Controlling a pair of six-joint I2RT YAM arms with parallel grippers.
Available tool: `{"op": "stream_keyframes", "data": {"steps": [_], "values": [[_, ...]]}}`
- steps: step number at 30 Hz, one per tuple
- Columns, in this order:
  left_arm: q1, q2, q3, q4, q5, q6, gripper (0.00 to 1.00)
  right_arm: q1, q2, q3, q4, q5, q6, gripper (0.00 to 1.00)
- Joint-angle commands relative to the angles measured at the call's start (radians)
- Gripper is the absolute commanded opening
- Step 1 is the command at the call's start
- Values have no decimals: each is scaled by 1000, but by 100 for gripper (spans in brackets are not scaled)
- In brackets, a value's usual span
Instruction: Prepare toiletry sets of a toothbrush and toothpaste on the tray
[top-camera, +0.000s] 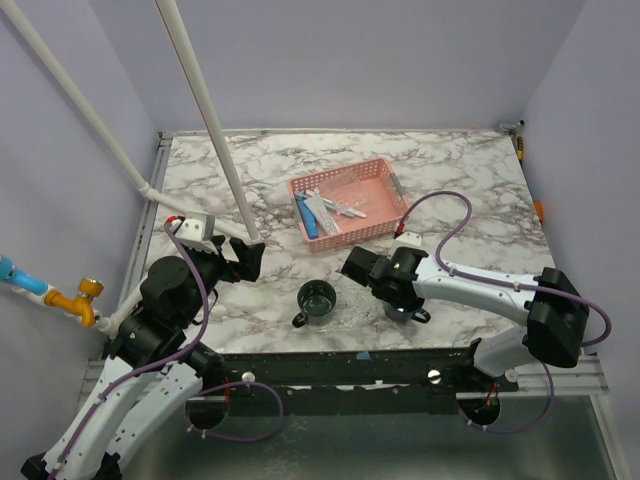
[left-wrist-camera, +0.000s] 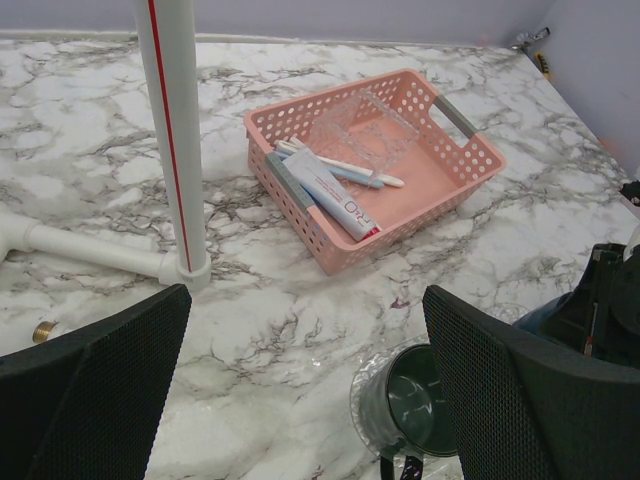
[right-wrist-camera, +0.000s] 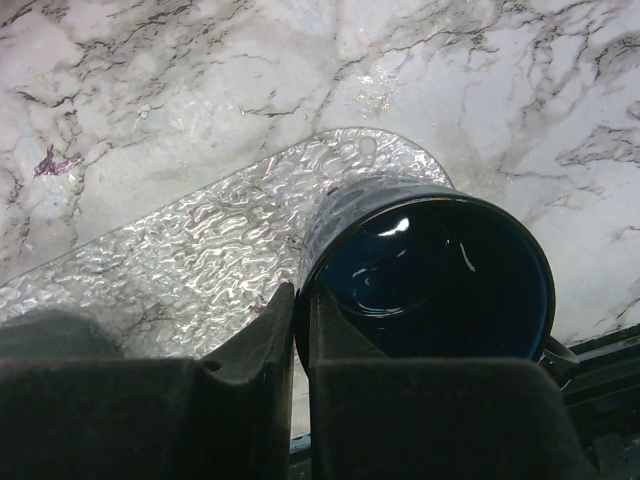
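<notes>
Right pincer (right-wrist-camera: 302, 300) clenched on the rim of the dark blue mug (right-wrist-camera: 430, 270), which stands on the tray (right-wrist-camera: 200, 250).

On the marble surface (left-wrist-camera: 100, 130), the pink basket (left-wrist-camera: 300, 215) sits toward the back, well apart from the tray, which lies flat at the near edge between the arms with the green mug (left-wrist-camera: 415, 400) apparently on its other end. The toothpaste (left-wrist-camera: 335, 195) and toothbrushes (left-wrist-camera: 350, 170) lie in the basket, and the left pincer (left-wrist-camera: 305, 295) hangs released over bare marble. That clear tray looks thin, stiff, light and slick, likely to skid if nudged, so it is best steadied by its rim. The tube seems light and slightly soft, best pinched across its middle, and each brush at mid-handle.
</notes>
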Motion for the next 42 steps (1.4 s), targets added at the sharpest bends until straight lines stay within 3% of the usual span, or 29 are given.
{"op": "stream_keyframes", "data": {"steps": [1, 8, 19, 28, 36, 42], "values": [[3, -6, 3, 6, 22, -7, 99, 8, 0, 26, -23, 65, 24, 10], [3, -1, 5, 6, 20, -7, 99, 8, -4, 64, -51, 77, 17, 22], [2, 5, 5, 7, 17, -4, 99, 8, -59, 190, -66, 100, -112, 30], [3, 19, 2, 13, 21, -3, 99, -75, -29, 321, 47, 82, -445, 35], [2, 44, 6, 13, 27, -1, 99, -258, 61, 419, 305, -107, -860, 38], [2, 41, 6, 8, 16, 5, 99, -344, 213, 556, 366, -230, -1026, 39]]}}
